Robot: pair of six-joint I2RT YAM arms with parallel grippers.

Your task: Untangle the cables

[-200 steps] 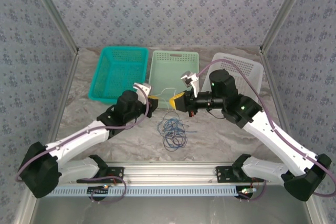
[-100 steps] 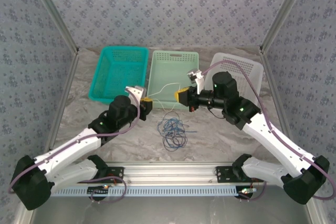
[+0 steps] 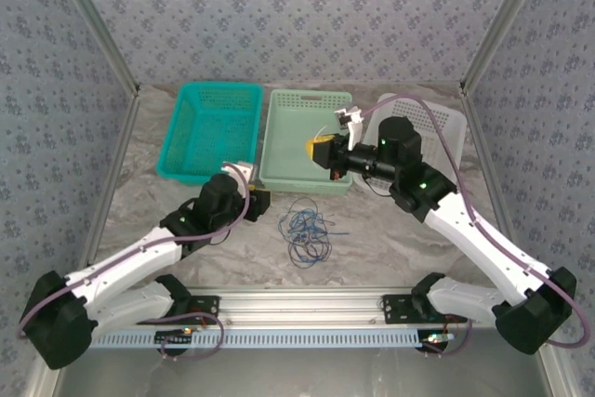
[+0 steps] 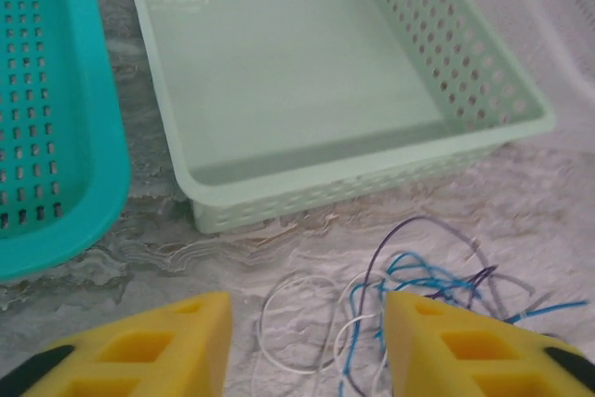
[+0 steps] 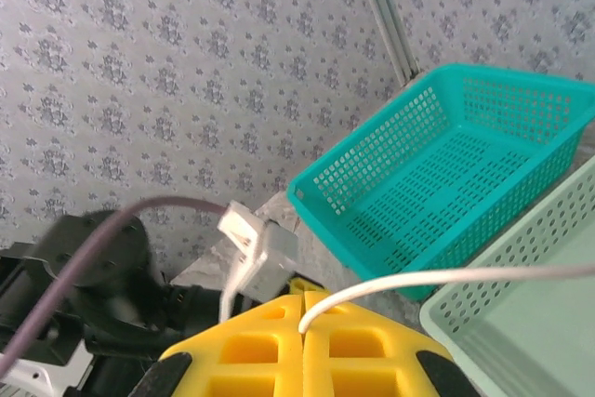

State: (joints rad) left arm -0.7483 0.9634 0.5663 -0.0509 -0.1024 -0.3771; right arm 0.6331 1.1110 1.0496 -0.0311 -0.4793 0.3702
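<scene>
While right gripper point(image 5: 304, 309) clamped white cable point(image 5: 446, 276) between fully closed jaws, strand leaving them sideways, left gripper point(image 4: 307, 332) stood half open and empty, tangle point(image 4: 418, 271) on table point(image 4: 149, 258) just ahead of its jaws. Judged best: pin tangle first, then draw strand away slowly.

Blue, purple-black and whitish cables point(image 3: 302, 225); teal basket point(image 3: 220, 86), mint basket point(image 3: 310, 94), white basket point(image 3: 446, 123), marbled grey table point(image 3: 390, 239).

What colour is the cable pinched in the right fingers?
Whitish-cream; the cable shows best in the right wrist view, between the fingers.
</scene>
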